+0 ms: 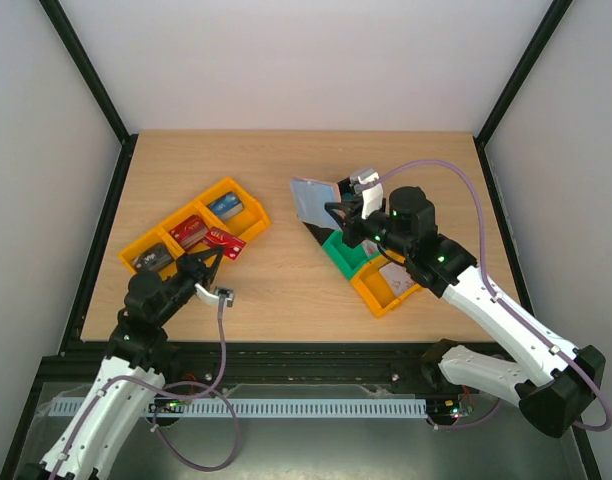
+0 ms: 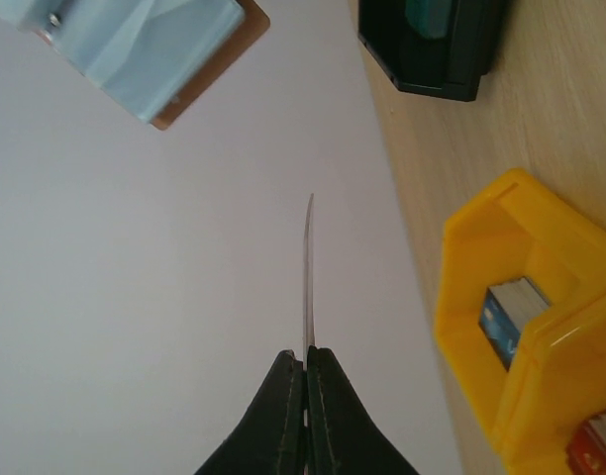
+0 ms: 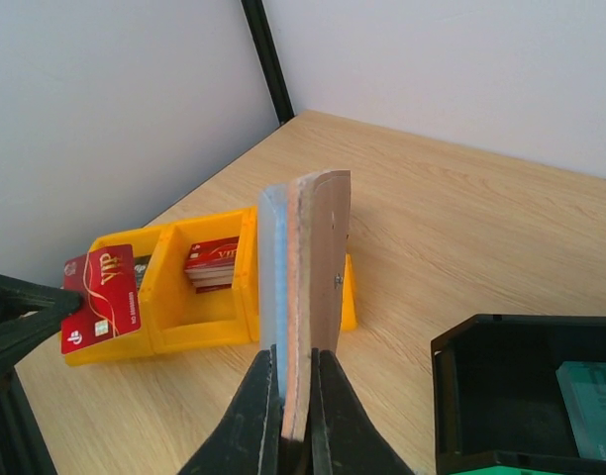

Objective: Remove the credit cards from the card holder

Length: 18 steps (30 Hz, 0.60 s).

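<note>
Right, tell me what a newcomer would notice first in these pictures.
The right gripper pinches the card holder upright, off the table, showing its brownish outside and pale blue inside. On the left, the left gripper holds a red VIP card by the row of yellow bins, where other cards already lie.

Bare table runs open between the yellow bins at left and the black, green and orange bins at right. The left gripper and right gripper each hang at their own row.
</note>
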{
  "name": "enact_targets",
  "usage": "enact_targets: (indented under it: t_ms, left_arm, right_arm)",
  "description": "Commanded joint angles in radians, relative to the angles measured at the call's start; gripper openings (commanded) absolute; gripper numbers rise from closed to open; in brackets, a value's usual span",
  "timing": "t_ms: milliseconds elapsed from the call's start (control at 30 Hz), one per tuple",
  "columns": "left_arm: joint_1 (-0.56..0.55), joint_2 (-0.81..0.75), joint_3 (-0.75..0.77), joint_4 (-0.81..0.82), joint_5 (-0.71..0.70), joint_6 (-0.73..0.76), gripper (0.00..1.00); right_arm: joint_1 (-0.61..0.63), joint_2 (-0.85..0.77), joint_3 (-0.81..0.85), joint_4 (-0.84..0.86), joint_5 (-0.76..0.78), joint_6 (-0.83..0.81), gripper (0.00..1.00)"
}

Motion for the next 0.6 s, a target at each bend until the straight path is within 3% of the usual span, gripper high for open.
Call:
enact_targets:
  t_ms: [0, 233, 333, 567]
  left_arm:
    - [-0.013, 0.03, 0.035, -0.008, -0.064, -0.083, 0.02]
    - [-0.023, 0.105, 0.101, -0.081, -0.186, -0.234, 0.02]
    - [-0.023, 0.178, 0.16, -0.14, -0.263, -0.369, 0.03]
    - [-0.024, 0.43, 0.326, -0.462, -0.433, -0.728, 0.02]
  right_arm:
    - [-0.006, -0.009, 0.028, -0.021, 0.004, 0.003, 0.02]
    - [-0.006, -0.025, 0.02, -0.024, 0.011, 0.002, 0.02]
    - [-0.008, -0.028, 0.021, -0.029, 0.015, -0.005, 0.02]
    - [-0.012, -0.058, -0.002, -0.037, -0.003, -0.03, 0.02]
